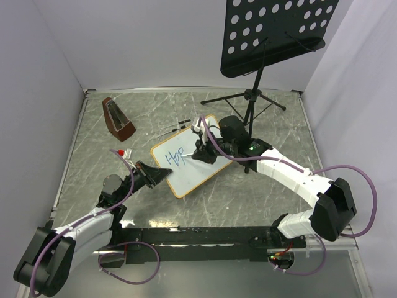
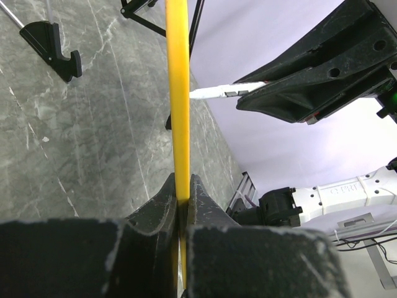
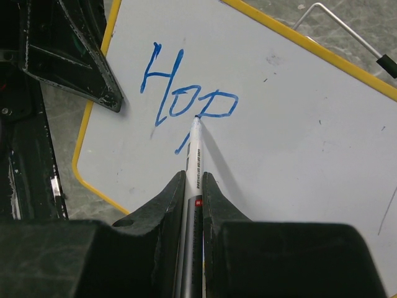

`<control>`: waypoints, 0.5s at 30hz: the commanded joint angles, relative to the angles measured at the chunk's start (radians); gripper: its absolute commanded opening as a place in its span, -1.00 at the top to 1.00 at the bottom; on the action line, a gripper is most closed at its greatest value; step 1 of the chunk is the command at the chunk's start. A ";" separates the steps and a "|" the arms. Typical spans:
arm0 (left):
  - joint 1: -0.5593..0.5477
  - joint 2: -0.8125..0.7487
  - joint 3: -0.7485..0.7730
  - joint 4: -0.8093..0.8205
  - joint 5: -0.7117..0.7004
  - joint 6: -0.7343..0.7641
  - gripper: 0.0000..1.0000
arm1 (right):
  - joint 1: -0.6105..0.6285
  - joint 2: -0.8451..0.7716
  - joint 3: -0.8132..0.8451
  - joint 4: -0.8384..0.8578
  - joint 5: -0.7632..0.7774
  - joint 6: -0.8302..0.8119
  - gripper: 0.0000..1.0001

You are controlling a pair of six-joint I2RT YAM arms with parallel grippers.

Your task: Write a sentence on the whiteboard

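Two claws squeeze tight: our left claw [image 2: 184, 183] pinches the board [image 3: 298, 143] edge to keep it still, our right claw [image 3: 193, 179] holds the pen [image 3: 195, 146] so we write.

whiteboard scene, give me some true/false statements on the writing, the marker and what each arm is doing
1. The blue writing on the whiteboard reads "Hop". True.
2. The marker is lifted well clear of the board. False: its tip rests on the board at the "p".
3. The left arm's jaws are shut on the whiteboard's frame. True.
4. The right arm's jaws are open and empty. False: they are shut on the marker.
5. The brown metronome lies on the whiteboard. False: it stands on the table, apart from the board, towards the back left.
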 commanded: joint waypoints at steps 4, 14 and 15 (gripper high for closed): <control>0.000 -0.008 0.017 0.184 0.005 -0.013 0.98 | 0.009 -0.061 -0.009 0.033 -0.062 0.020 1.00; 0.000 -0.025 0.005 0.169 0.004 -0.005 0.98 | -0.020 -0.121 -0.046 0.075 -0.096 0.036 1.00; 0.002 -0.029 0.005 0.164 0.002 -0.003 0.98 | -0.025 -0.123 -0.046 0.075 -0.096 0.036 1.00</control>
